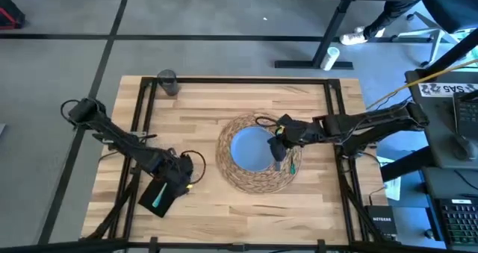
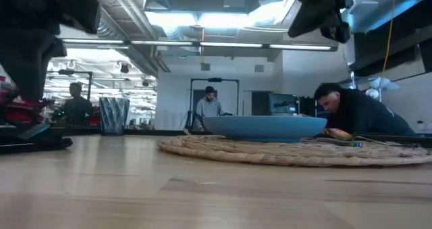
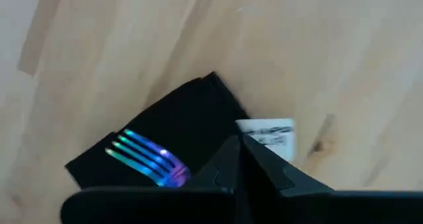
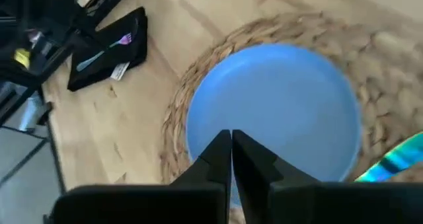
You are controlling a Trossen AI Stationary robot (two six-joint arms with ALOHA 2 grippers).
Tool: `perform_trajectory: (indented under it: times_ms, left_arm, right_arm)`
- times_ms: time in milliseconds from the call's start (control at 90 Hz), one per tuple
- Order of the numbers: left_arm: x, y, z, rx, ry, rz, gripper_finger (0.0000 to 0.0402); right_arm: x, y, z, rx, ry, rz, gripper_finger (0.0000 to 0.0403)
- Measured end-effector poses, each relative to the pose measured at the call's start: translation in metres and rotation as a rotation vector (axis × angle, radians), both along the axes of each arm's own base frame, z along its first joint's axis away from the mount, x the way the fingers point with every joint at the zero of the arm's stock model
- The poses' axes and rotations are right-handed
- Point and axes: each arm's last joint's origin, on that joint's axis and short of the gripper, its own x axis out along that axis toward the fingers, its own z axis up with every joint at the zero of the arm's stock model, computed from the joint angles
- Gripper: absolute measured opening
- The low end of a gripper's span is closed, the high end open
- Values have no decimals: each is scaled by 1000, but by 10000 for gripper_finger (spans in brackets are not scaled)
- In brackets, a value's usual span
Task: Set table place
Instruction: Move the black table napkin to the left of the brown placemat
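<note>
Napkin label unreadable; left gripper and right gripper fingers pressed together, empty.

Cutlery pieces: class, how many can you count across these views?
2, perhaps more hidden. A fork lies on the black napkin near the left pincer; another iridescent piece rests on the placemat, beside the blue plate.

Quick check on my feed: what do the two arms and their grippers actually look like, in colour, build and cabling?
Both arms are dark, jointed and slim, with black cables looping beside them. The left gripper has two black, wedge-shaped fingers tapering to narrow tips; the right gripper looks the same. A yellow mark shows near the left wrist in the high view.
</note>
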Motion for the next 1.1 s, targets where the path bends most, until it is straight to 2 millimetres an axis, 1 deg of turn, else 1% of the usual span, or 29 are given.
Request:
perform_trajectory:
  times_ms: [111,322,467,611,722,844,1100]
  left_arm:
    - [3,-2,-11,33,54,-13,0]
    - [8,-4,-31,77,131,-14,0]
    - [17,-6,-47,58,126,-22,0]
    - [24,-1,-58,48,117,5,0]
    - [30,9,-59,45,100,22,0]
    - [36,25,-59,65,88,31,0]
    - [52,71,-61,150,81,76,0]
  right_arm:
    - [0,-1,7,-31,-3,3,0]
    - [0,-1,8,-31,-6,3,0]
    - [0,-1,8,-31,-6,3,0]
    - [0,0,8,-29,-5,3,0]
    - [0,0,8,-28,-5,4,0]
    - [0,0,8,-25,-5,6,0]
    - [0,0,8,-14,-6,1,0]
